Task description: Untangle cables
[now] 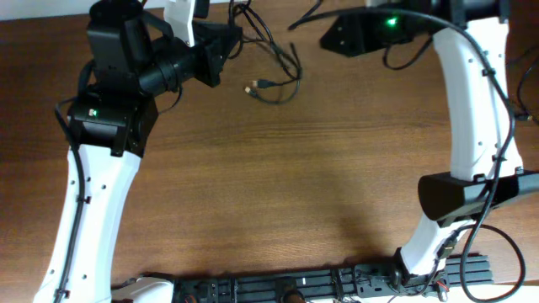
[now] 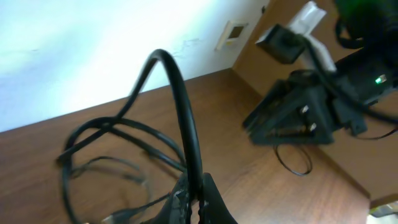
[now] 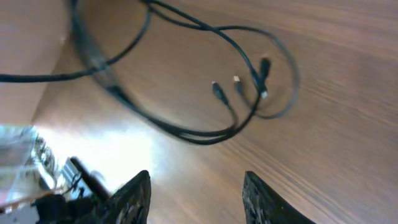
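The left arm rises along the left edge of the overhead view, bends at the elbow and reaches toward the top centre, with a green light glowing on its dark joint housing. Its left gripper (image 2: 200, 194) is pinched narrow on one strand of the cables (image 2: 186, 121). In the left wrist view that strand climbs from the fingers in a tall arch, while the other loops lie on the table (image 1: 295, 185) at lower left.

The right arm stands along the right edge of the overhead view and folds toward the top, where it also shows a green light. The right gripper (image 3: 196, 194) has its fingers (image 3: 134, 198) spread wide with only wood between them, hovering apart from the cords.

The overhead view places the tangle at top centre, just right of the left gripper. The right wrist view shows the small plug connectors (image 3: 217, 91) clearly (three ends close together inside one loop). Only the left wrist view shows the white wall (image 2: 74, 50) and a pale wall plate (image 2: 235, 32), too blurred to read.
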Available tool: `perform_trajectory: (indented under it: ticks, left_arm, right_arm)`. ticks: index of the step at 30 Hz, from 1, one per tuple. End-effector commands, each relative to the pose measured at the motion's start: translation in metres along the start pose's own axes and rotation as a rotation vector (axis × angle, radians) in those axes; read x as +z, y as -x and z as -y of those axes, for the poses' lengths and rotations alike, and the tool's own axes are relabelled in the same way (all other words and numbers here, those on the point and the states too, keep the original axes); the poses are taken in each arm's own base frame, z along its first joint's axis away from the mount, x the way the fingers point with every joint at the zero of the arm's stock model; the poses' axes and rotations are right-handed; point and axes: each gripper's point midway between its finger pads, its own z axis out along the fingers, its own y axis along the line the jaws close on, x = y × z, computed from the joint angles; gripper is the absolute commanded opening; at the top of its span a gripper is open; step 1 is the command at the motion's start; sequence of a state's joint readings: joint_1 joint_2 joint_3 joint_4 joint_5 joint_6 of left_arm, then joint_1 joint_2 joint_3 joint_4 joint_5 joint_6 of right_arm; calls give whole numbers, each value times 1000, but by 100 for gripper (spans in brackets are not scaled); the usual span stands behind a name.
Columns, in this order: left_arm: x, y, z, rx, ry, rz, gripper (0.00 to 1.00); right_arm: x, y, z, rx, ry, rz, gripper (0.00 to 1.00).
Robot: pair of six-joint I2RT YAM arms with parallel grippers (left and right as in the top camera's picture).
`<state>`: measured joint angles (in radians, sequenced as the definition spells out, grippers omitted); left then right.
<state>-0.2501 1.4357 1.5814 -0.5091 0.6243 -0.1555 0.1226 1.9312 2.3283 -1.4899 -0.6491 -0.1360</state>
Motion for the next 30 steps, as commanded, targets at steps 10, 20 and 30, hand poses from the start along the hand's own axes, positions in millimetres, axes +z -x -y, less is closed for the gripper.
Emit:
perform_trajectory:
  ticks: [10,20,30]
  left_arm:
    - [-1,6,60,54,-163,15,0]
    - [-44,32,88,129,-167,125,0]
    - [-112,63,75,180,-34,277,0]
  right_arm:
    - [36,0,-27,-156,-55,-55,32]
    - [58,-2,-11,-128,-58,-99,4]
    - [26,-3,67,34,-335,-85,4]
